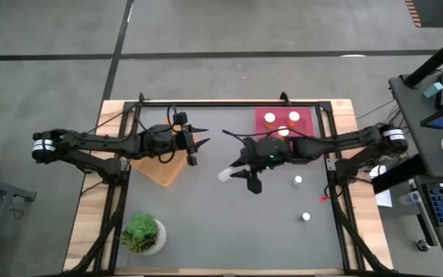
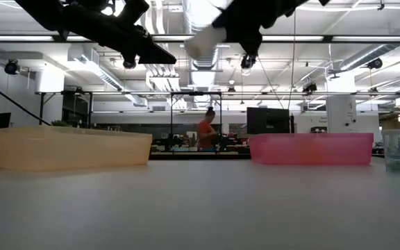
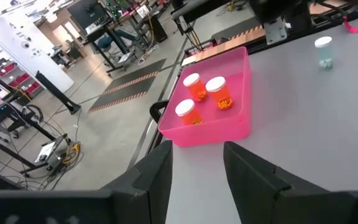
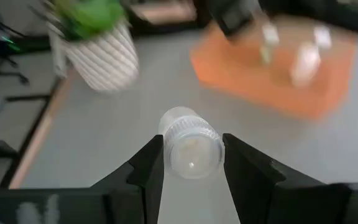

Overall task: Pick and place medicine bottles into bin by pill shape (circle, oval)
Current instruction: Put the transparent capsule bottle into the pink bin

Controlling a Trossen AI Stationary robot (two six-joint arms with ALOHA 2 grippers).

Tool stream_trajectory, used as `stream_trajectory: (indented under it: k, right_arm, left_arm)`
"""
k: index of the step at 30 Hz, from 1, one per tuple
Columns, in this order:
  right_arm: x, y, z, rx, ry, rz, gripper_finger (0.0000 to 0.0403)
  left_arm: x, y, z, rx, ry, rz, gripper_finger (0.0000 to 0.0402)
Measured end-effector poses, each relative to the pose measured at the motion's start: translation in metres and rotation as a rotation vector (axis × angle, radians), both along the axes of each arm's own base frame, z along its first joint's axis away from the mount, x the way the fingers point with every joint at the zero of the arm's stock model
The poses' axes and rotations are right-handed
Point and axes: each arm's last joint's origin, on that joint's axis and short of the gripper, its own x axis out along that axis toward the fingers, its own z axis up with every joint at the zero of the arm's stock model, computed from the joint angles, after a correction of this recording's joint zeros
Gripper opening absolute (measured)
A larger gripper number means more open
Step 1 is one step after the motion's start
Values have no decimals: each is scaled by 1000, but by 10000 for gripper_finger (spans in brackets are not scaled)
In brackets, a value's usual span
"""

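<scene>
- The right gripper (image 4: 191, 163) clamps a white-capped bottle (image 4: 190, 148) between its fingers, held above the table (image 1: 229, 223) near the middle; its contents cannot be made out.
- The orange bin (image 1: 162, 168) is largely hidden under the left arm; its contents blur in the right wrist view.
- The left gripper (image 3: 196, 163) hangs empty, jaws narrowly apart, above the orange bin.
- The pink bin (image 3: 229, 121) holds three orange bottles (image 3: 205, 96).
- Two small bottles (image 1: 298, 181) stand loose on the table's right side.
- A potted plant (image 1: 142, 233) sits at the near left corner.

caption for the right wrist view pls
Right gripper clamps a white-capped bottle above the table, orange bin and potted plant beyond.
</scene>
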Motion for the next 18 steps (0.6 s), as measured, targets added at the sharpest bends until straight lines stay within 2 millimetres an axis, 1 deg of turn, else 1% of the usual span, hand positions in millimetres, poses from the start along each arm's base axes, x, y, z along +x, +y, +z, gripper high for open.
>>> stream_trajectory:
  k: [4, 9, 14, 18]
  right_arm:
    - [-11, 3, -7, -41, -203, 44, 137]
    - [-22, 6, -13, -4, -390, 145, 137]
    - [-28, 8, -15, 20, -518, 240, 137]
    - [-29, 9, -10, 24, -580, 265, 137]
  left_arm:
    - [0, 0, 0, 0, 1, -1, 128]
    - [0, 0, -1, 0, 3, 0, 128]
    - [0, 0, -1, -1, 1, -1, 128]
    - [0, 0, -1, 0, 0, 0, 128]
